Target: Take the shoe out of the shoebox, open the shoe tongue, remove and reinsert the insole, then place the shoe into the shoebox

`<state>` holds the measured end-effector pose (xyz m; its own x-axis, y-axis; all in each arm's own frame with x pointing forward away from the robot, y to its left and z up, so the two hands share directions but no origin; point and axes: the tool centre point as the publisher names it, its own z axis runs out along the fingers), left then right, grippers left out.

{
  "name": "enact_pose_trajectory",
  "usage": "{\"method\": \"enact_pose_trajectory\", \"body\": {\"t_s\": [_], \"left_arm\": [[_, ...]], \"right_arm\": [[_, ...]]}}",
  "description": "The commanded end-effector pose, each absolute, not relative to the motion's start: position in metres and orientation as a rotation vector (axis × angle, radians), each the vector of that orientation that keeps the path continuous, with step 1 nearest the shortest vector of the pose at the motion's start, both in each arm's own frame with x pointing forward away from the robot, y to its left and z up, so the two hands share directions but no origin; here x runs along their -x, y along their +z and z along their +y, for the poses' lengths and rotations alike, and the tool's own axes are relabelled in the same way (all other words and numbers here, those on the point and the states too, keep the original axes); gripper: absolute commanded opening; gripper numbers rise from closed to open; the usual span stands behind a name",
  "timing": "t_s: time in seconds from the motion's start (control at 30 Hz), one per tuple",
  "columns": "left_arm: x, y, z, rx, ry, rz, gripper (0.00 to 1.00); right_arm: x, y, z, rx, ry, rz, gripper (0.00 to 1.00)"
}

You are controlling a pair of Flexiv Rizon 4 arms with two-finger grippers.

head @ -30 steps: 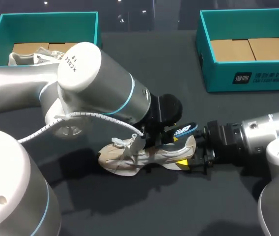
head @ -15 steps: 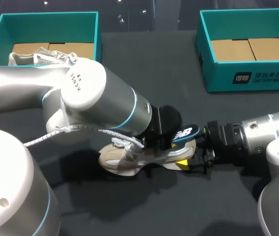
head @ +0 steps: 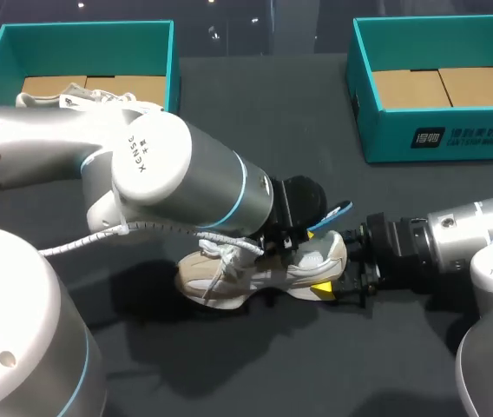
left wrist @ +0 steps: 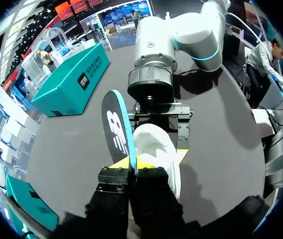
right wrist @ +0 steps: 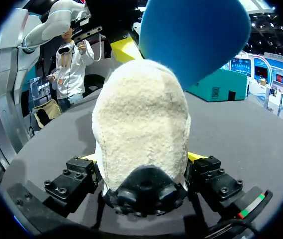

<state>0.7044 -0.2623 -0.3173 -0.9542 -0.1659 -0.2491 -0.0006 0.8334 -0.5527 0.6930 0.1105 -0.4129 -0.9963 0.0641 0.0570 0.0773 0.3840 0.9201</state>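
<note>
Blue insole (head: 331, 215), pinched in the left gripper (left wrist: 133, 167), stands partly out of the shoe (head: 229, 276) lying on the table (head: 264, 104), heel clamped by the right gripper (right wrist: 142, 158); advised: hold the heel firm, guide the insole lengthwise without buckling.

Dark matte table (head: 272, 113), even overhead light, soft shadows on its surface

Cream shoe (head: 255, 271) upright at surface (head: 316, 113) centre, toe toward 9 o'clock. Blue insole (head: 331, 215), black top side, sticking out of heel opening, tilted toward 2 o'clock.
</note>
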Motion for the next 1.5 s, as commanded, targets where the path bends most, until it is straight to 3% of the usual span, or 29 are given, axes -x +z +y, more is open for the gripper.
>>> {"method": "enact_pose_trajectory", "body": {"t_s": [0.03, 0.57, 0.6, 0.63, 0.73, 0.9, 1.4, 1.43, 1.47, 1.5], "left_arm": [[-0.709, -0.306, -0.260, 0.137, -0.824, 2.697, 0.00], [-0.712, -0.305, -0.279, 0.205, -0.844, 2.689, 0.00], [-0.710, -0.307, -0.279, 0.210, -0.841, 2.689, 0.07], [-0.709, -0.309, -0.278, 0.214, -0.839, 2.690, 0.22], [-0.707, -0.314, -0.275, 0.226, -0.831, 2.693, 0.38], [-0.701, -0.320, -0.269, 0.235, -0.826, 2.687, 0.40], [-0.712, -0.342, -0.278, 0.269, -0.857, 2.685, 0.36], [-0.713, -0.343, -0.279, 0.276, -0.856, 2.687, 0.31], [-0.714, -0.344, -0.279, 0.285, -0.858, 2.689, 0.09], [-0.714, -0.344, -0.278, 0.293, -0.864, 2.693, 0.00]], "right_arm": [[-0.691, -0.413, 0.112, 0.134, -1.726, -2.607, 0.00], [-0.691, -0.413, 0.112, 0.134, -1.726, -2.607, 0.00], [-0.691, -0.413, 0.112, 0.134, -1.726, -2.607, 0.00], [-0.691, -0.413, 0.112, 0.134, -1.726, -2.607, 0.00], [-0.691, -0.413, 0.112, 0.134, -1.726, -2.607, 0.00], [-0.691, -0.413, 0.112, 0.134, -1.726, -2.607, 0.00], [-0.691, -0.413, 0.112, 0.134, -1.726, -2.607, 0.00], [-0.691, -0.413, 0.112, 0.134, -1.726, -2.607, 0.00], [-0.691, -0.413, 0.112, 0.134, -1.726, -2.607, 0.00], [-0.691, -0.413, 0.112, 0.134, -1.726, -2.607, 0.00]]}}
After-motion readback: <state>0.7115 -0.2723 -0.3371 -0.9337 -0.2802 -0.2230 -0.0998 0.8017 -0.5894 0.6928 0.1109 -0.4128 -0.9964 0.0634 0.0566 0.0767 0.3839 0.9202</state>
